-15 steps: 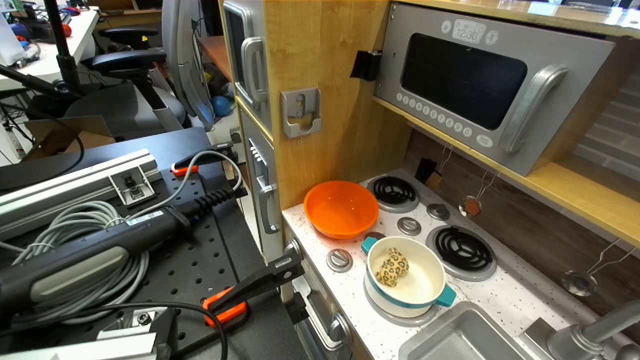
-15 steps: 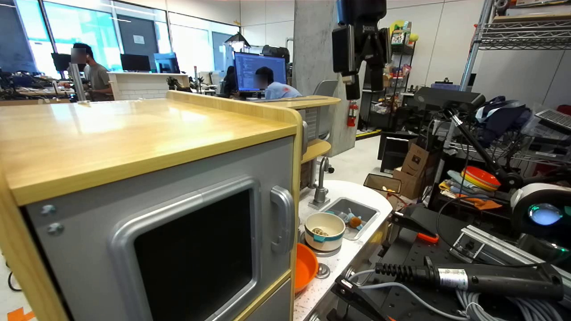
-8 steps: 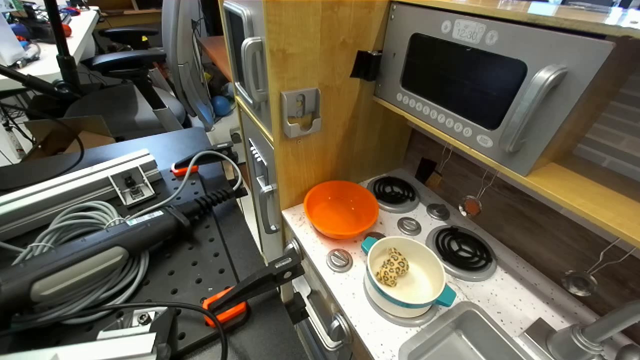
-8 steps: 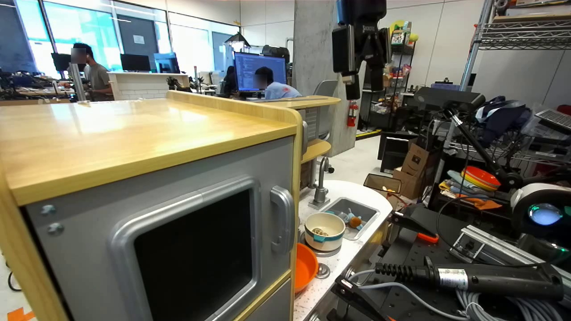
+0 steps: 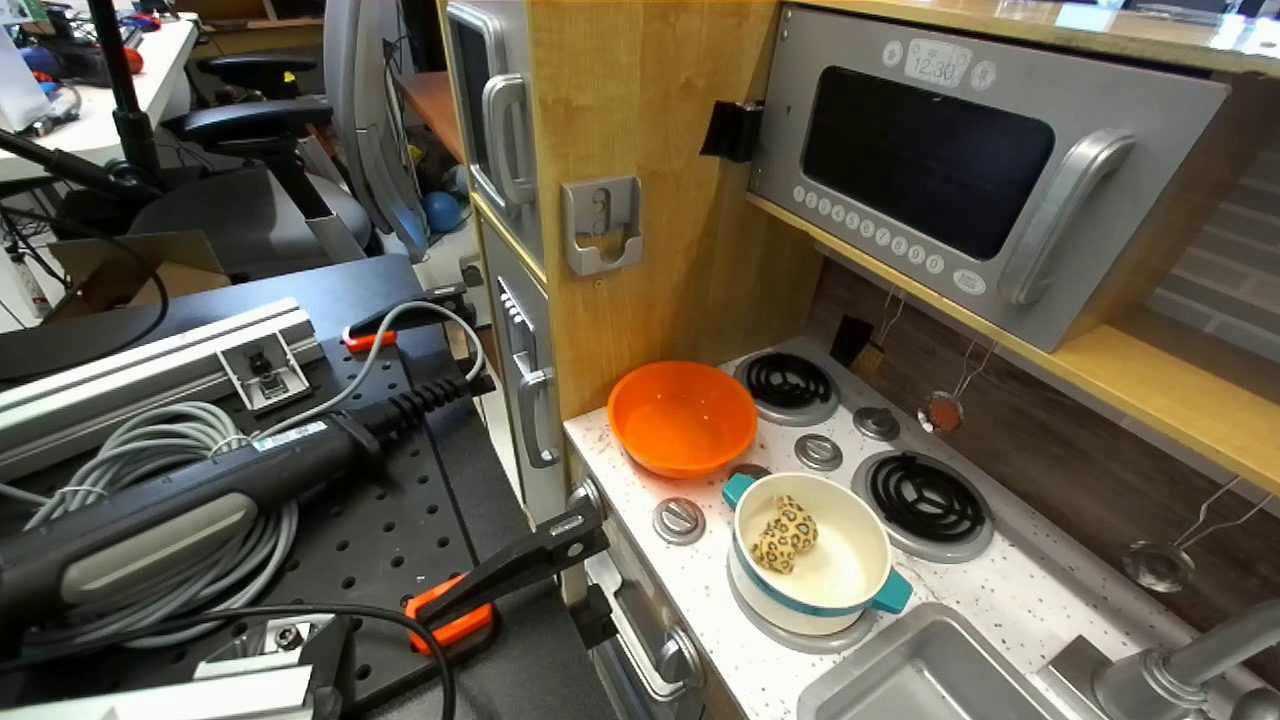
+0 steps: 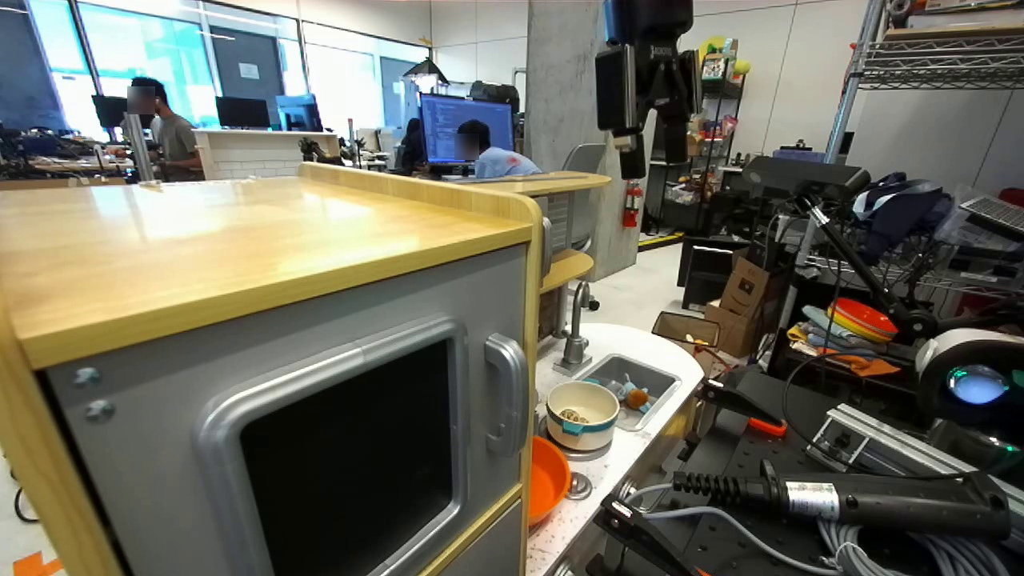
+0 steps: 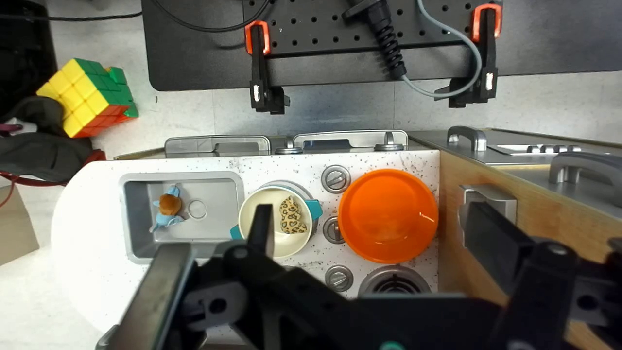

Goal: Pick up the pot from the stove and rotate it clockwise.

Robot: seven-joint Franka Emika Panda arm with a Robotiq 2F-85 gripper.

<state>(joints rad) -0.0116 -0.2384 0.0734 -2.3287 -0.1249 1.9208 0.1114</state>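
In the wrist view, farthest left, a puzzle cube (image 7: pixel 85 97) with yellow, green and orange-red faces lies beyond the rounded end of the counter (image 7: pixel 87 243). Next comes the grey sink (image 7: pixel 218 187), with a small brown-and-blue toy (image 7: pixel 169 204) in it. To the right of the sink the pot (image 7: pixel 285 245) stands upright on the stove (image 7: pixel 316 255), and in an exterior view a silver ring (image 5: pixel 845 638) shows beneath it. Inside the pot lies a leopard-spotted item (image 7: pixel 291 215); the pot's two teal handles (image 7: pixel 314 209) point toward the sink and away from it. Three grey knobs (image 7: pixel 336 179) follow in a row, then the orange bowl (image 7: pixel 388 216) close beside them, with a black coil burner (image 7: pixel 396 281) below it in the wrist view. At the right a wooden wall (image 7: pixel 451 209) rises near the bowl. The jaws are spread wide: from the wrist, one partly covers the pot and the other shows in front of the wall. In an exterior view they hang pointing down, well above the counter.
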